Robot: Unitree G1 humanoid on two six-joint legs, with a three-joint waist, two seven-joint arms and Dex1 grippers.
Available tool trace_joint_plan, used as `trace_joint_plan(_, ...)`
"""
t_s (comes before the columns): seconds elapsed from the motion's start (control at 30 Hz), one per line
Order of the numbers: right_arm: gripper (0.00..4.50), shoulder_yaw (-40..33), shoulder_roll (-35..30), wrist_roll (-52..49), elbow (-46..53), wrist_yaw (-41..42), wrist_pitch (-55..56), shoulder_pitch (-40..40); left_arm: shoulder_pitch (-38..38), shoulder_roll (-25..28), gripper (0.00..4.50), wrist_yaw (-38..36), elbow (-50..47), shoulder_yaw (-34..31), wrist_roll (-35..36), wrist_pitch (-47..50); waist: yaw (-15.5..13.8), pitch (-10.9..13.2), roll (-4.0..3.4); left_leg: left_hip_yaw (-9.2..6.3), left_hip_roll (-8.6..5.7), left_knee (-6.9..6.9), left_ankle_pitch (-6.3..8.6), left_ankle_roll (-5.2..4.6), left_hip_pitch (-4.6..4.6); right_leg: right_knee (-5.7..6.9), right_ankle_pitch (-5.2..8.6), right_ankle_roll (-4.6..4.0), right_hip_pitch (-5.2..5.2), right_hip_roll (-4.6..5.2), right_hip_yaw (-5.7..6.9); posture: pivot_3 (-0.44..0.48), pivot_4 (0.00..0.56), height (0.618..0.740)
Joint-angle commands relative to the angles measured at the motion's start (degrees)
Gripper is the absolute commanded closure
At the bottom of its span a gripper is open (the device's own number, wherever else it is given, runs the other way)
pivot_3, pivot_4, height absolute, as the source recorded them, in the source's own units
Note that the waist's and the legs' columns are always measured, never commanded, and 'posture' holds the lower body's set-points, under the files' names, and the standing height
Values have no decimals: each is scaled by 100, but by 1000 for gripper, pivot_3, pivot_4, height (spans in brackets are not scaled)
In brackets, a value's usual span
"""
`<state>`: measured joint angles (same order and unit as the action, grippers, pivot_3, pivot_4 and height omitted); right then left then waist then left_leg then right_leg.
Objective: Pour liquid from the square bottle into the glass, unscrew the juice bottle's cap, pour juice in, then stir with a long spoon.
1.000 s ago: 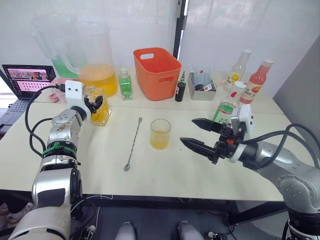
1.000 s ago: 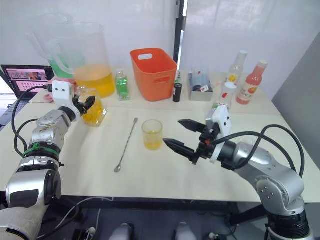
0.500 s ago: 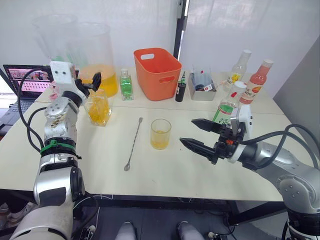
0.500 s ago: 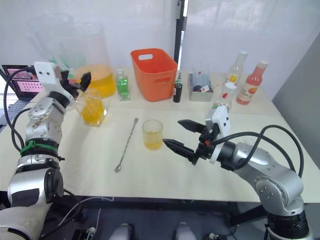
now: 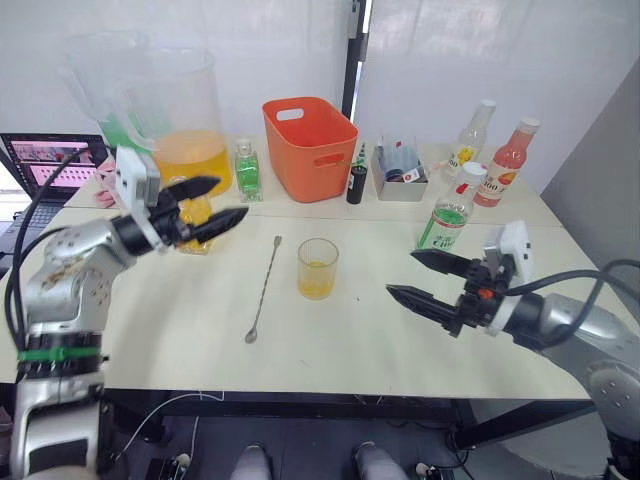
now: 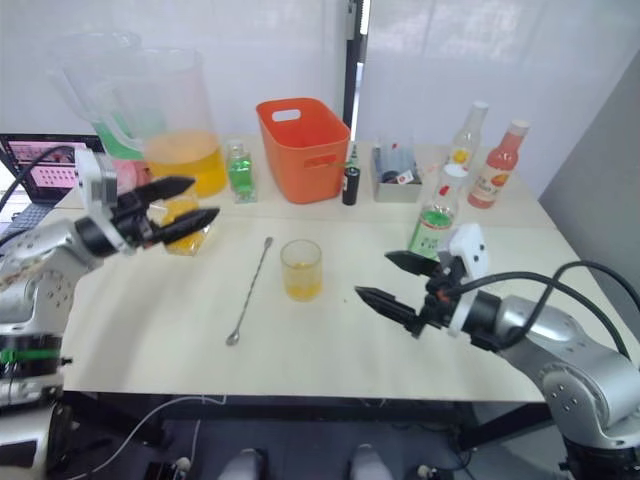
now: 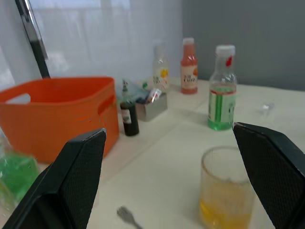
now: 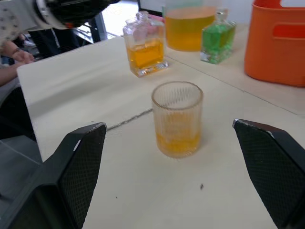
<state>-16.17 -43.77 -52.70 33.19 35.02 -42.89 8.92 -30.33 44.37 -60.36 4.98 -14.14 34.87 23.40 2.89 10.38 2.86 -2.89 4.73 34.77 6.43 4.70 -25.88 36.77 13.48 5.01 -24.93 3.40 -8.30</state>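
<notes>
Left pincer (image 5: 205, 202) splayed — half-hiding square bottle (image 5: 195, 222), right pincer (image 5: 433, 279) splayed, empty.

Both arms are silver metal with black cables looped along them, white camera boxes at the wrists, left one's got a green band.

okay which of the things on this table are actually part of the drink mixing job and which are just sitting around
Part of the job:
square bottle
glass
juice bottle
long spoon
left claw and right claw, both open and empty

Just lying about:
orange basket
green bottle
pitcher
laptop
two bottles at the back
</notes>
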Motion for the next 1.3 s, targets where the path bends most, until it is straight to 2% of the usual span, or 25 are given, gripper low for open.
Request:
trace_joint_plan(0.03,0,-591,78,-23,80,33,195,-554,429,222,27,-124,46,-322,-106,-178,-17,0,0,0,0,0,0,0,4,1,1,-2,2,0,1,0,150,740)
trace_joint_plan(0.2,0,-1143,358,713,-343,297,972,-1803,1239,314,27,-378,515,-501,-361,-683,-39,-1,-1,1,0,1,4,6,41,-22,5,-9,45,4,2,0,150,740)
trace_joint_plan(0.3,0,-1637,457,1053,-674,658,1435,-2615,1649,351,27,-504,923,-628,-552,-1110,-35,-3,-3,5,1,-8,30,46,60,-66,-1,-19,73,8,2,0,150,740)
trace_joint_plan(0.43,0,-2145,595,1133,-924,979,1795,-3283,1791,409,27,-681,1409,-669,-715,-1546,-24,-3,-3,9,3,-10,33,49,60,-71,-1,-19,71,11,2,0,150,740)
trace_joint_plan(0.57,0,-2466,730,1237,-1156,1176,2085,-3686,1571,417,27,-863,1815,-566,-779,-1709,-4,-4,-3,9,7,-9,39,59,61,-76,-4,-24,69,11,4,0,150,740)
trace_joint_plan(0.8,0,-2470,989,1321,-1056,1216,2302,-3973,1121,323,27,-1174,1868,-279,-806,-1658,15,-4,-3,10,7,-11,40,60,61,-84,-4,-24,71,12,4,0,150,740)
trace_joint_plan(1.0,0,-2341,1450,1354,-529,961,2387,-4276,543,150,27,-1688,1313,134,-541,-1272,-5,-5,-6,11,7,-24,40,61,60,-87,-4,-25,70,13,6,0,150,740)
trace_joint_plan(1.13,0,-2248,1852,1388,-20,578,2436,-4463,-23,-102,27,-1785,1525,373,-586,-1192,-11,-8,-11,10,7,-22,40,61,61,-87,-4,-24,72,13,8,0,150,740)
trace_joint_plan(1.3,0,-2230,2059,1435,203,257,2516,-4476,-213,-260,27,-1820,1655,471,-675,-1264,48,-10,-14,12,6,-24,40,60,61,-87,-4,-24,73,13,7,0,150,740)
